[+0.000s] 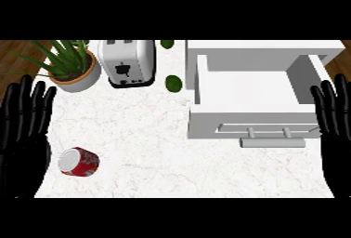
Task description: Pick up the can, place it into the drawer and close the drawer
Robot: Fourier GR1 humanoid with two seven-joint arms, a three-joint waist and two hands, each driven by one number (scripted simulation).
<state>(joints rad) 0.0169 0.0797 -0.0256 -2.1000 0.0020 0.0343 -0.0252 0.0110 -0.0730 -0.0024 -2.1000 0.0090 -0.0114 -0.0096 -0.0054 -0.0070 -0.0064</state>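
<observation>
Red can (pixel 79 161) stands upright at the lower left of the white table (pixel 158 139), beside the released left hand (pixel 24 125). The drawer (pixel 254 100) stands open at upper right, the right hand (pixel 336 121) released alongside.

plant (pixel 65 58) top cropped, right robot hand (pixel 336 121) edge-cut

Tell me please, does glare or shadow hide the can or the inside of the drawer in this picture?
Head view: lighting is even, with no glare. The red can on the counter shows plainly, with only a faint shadow beside it. The open drawer is evenly lit inside, its walls lightly shaded. Both black hands, left hand and right hand, are dark, but their fingers still show.
</observation>
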